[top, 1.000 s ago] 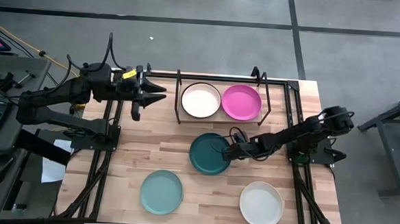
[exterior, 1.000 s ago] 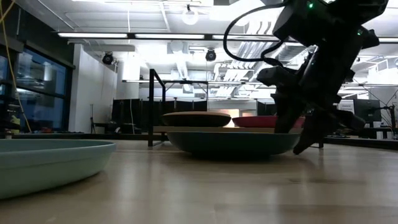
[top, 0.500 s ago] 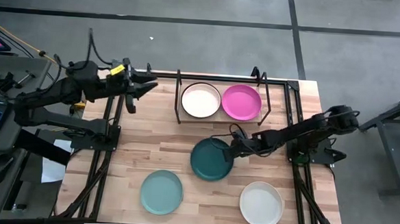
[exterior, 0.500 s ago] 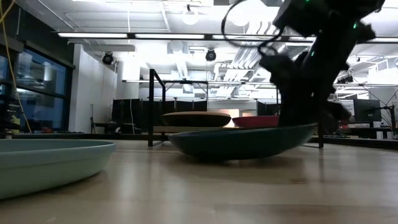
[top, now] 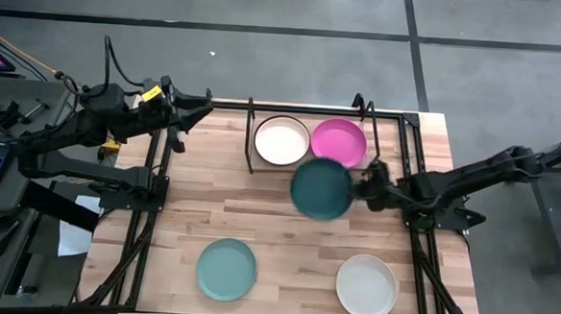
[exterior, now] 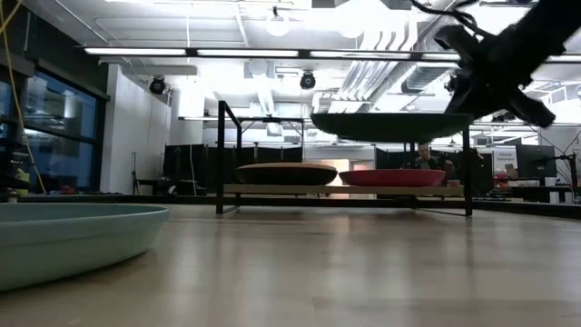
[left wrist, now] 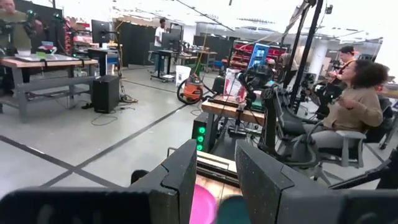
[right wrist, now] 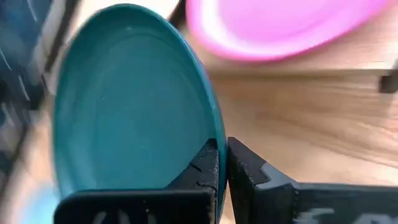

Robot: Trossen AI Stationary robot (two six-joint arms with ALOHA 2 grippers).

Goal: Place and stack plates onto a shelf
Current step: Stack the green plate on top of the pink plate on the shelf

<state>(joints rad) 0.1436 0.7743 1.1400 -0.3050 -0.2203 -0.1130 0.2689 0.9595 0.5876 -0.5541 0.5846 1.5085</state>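
Dark teal is hanging in the air: the dark teal plate [top: 321, 188] is being carried clear of the tabletop by the right gripper [top: 363, 190], whose fingers are pinching its rim at the 3 o'clock edge, as the right wrist view shows [right wrist: 134, 118]. From table level the plate is riding roughly level, above the height of the shelf [exterior: 345, 189]. Looking down from overhead, it is floating just at 6 o'clock of the shelf [top: 307, 166], overlapping the front of the magenta plate [top: 340, 141]. That magenta plate is already sitting on the shelf at the 3 o'clock end, and the pale pink plate [top: 281, 140] is sitting beside it toward 9 o'clock, so three appear placed, counting the black one. I would judge the teal one to be the fourth, headed for stacking on one of them. Left to go are the light teal plate [top: 227, 269] near the table's 7 o'clock edge and the white plate [top: 366, 286] toward 5 o'clock, both lying flat on the table [top: 210, 211]. A black plate I am seeing under the pale pink one. The left gripper [top: 192, 109] is waiting up at the table's 10 o'clock corner, its fingers standing a narrow gap apart and holding nothing.
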